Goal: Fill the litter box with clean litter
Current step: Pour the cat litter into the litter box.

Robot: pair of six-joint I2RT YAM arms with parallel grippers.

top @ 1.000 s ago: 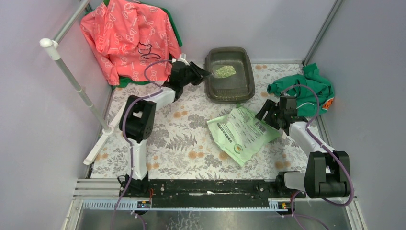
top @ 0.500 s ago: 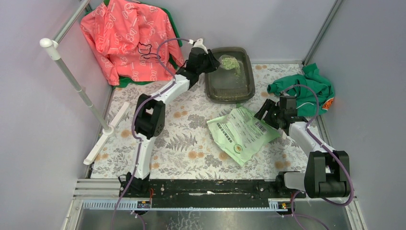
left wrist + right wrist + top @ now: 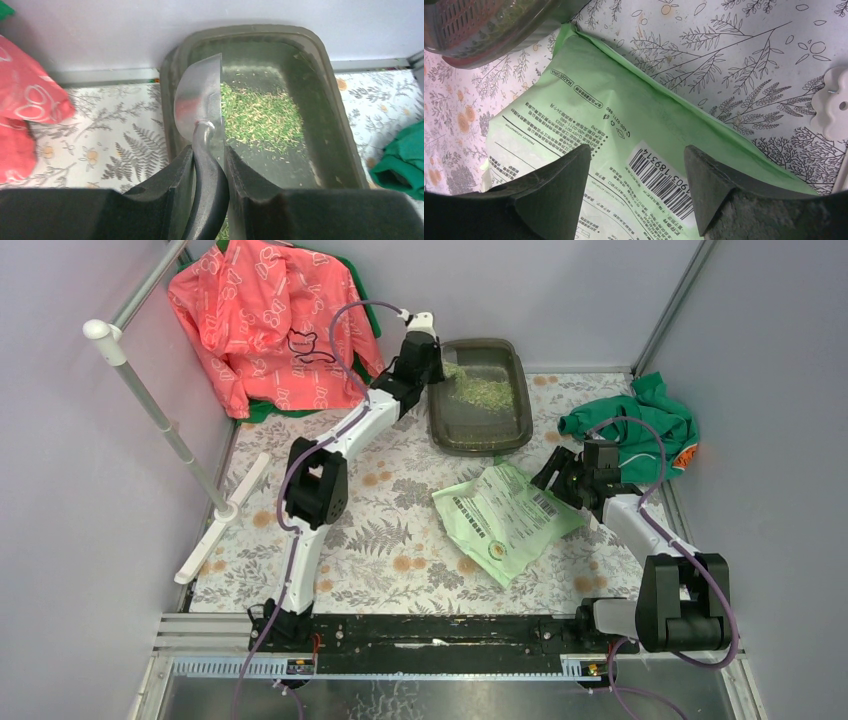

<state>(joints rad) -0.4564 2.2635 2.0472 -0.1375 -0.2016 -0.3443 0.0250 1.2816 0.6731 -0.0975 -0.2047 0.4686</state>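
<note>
One scoop in: upending silver metal scoop [image 3: 200, 95] clamped in left gripper [image 3: 207, 155], spreading pale green clean litter [image 3: 260, 117] over dark grey-olive plastic litter box [image 3: 250, 30]; holding right gripper [image 3: 635, 152] agape.

Sundry items on the floral-print table cover [image 3: 390, 530]
Coral patterned garment [image 3: 265, 315], far left, heaped (dark green fabric shows at its edge); white pole [image 3: 160, 418], slanting along the left side; crumpled green garment [image 3: 640, 425], right; light green printed bag [image 3: 505, 520], lying flat right of centre, barcode upward.
</note>
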